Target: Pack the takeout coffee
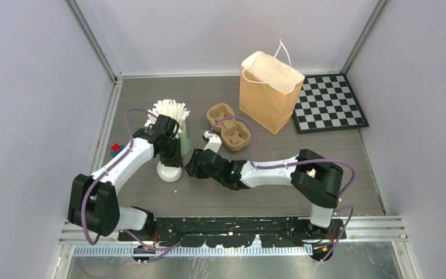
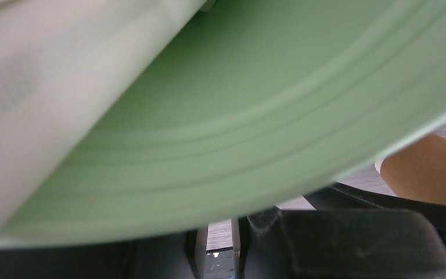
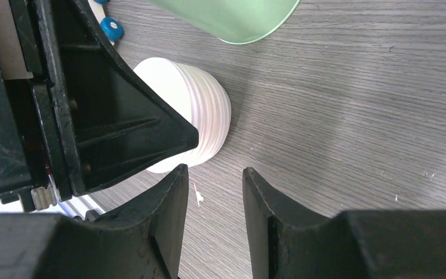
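The takeout coffee (image 1: 212, 138), a small brown cup with a white top, stands toward the front, partly hidden under my right wrist. Its brown side (image 2: 427, 168) shows at the right edge of the left wrist view. My left gripper (image 1: 169, 157) (image 2: 219, 232) hangs over a stack of white lids (image 1: 169, 172) (image 3: 206, 110). Its jaws stand a narrow gap apart, holding nothing. My right gripper (image 1: 193, 165) (image 3: 215, 174) is open just right of the lids, with bare table between its fingers.
A green cup (image 1: 183, 139) (image 2: 238, 116) (image 3: 232, 17) full of white stirrers stands right behind the lids. An open brown paper bag (image 1: 270, 93) and a checkerboard (image 1: 328, 103) are at the back right. Small red and blue pieces (image 1: 116, 148) lie at the left.
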Controlling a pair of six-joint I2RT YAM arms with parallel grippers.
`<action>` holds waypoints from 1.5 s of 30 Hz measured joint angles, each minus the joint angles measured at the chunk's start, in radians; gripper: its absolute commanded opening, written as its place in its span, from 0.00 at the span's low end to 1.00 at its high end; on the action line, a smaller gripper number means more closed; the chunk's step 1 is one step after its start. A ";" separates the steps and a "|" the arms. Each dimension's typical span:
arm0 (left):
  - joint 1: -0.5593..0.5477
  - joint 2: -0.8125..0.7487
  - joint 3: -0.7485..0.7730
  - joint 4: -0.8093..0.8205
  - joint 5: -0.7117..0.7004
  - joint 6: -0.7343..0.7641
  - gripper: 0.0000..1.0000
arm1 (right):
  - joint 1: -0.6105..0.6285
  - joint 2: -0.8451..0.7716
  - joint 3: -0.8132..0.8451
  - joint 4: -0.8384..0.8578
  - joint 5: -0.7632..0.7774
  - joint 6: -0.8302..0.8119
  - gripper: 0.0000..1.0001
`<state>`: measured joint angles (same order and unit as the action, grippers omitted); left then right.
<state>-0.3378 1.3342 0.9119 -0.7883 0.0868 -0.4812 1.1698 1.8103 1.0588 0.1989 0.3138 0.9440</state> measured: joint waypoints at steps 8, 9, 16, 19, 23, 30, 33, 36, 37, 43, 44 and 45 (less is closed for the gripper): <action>-0.003 0.021 0.000 0.027 -0.020 -0.004 0.17 | 0.000 -0.005 -0.006 0.003 0.007 -0.003 0.44; -0.004 0.023 0.000 0.029 -0.022 -0.005 0.16 | 0.000 -0.005 -0.006 0.003 0.007 -0.003 0.44; -0.013 0.030 -0.002 0.037 -0.041 -0.009 0.00 | 0.000 -0.006 -0.006 0.003 0.007 -0.008 0.44; -0.014 0.030 -0.002 0.037 -0.043 -0.008 0.00 | 0.000 -0.006 -0.006 0.003 0.007 -0.010 0.44; -0.014 0.029 -0.002 0.036 -0.043 -0.009 0.00 | 0.000 -0.012 -0.008 0.003 0.007 -0.011 0.44; -0.016 -0.005 -0.002 -0.019 -0.042 -0.019 0.00 | 0.000 -0.014 -0.008 0.003 0.008 -0.018 0.44; -0.016 -0.051 -0.001 -0.057 -0.041 -0.035 0.00 | -0.003 -0.014 -0.008 0.005 0.006 -0.018 0.45; -0.016 -0.084 -0.001 -0.076 -0.042 -0.039 0.00 | -0.012 -0.014 -0.008 0.022 -0.010 -0.010 0.47; -0.016 -0.089 -0.001 -0.080 -0.042 -0.039 0.00 | -0.014 -0.013 -0.008 0.030 -0.015 -0.007 0.48; -0.013 -0.087 -0.001 -0.085 -0.024 -0.043 0.00 | -0.024 0.033 -0.008 0.095 -0.058 0.006 0.50; -0.013 -0.087 -0.001 -0.085 -0.022 -0.045 0.00 | -0.025 0.044 -0.008 0.103 -0.066 0.009 0.50; -0.013 -0.087 0.000 -0.086 -0.021 -0.046 0.00 | -0.025 0.054 -0.008 0.112 -0.073 0.010 0.50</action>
<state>-0.3511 1.2469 0.9115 -0.8742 0.0658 -0.5274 1.1450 1.8645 1.0512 0.3111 0.2405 0.9543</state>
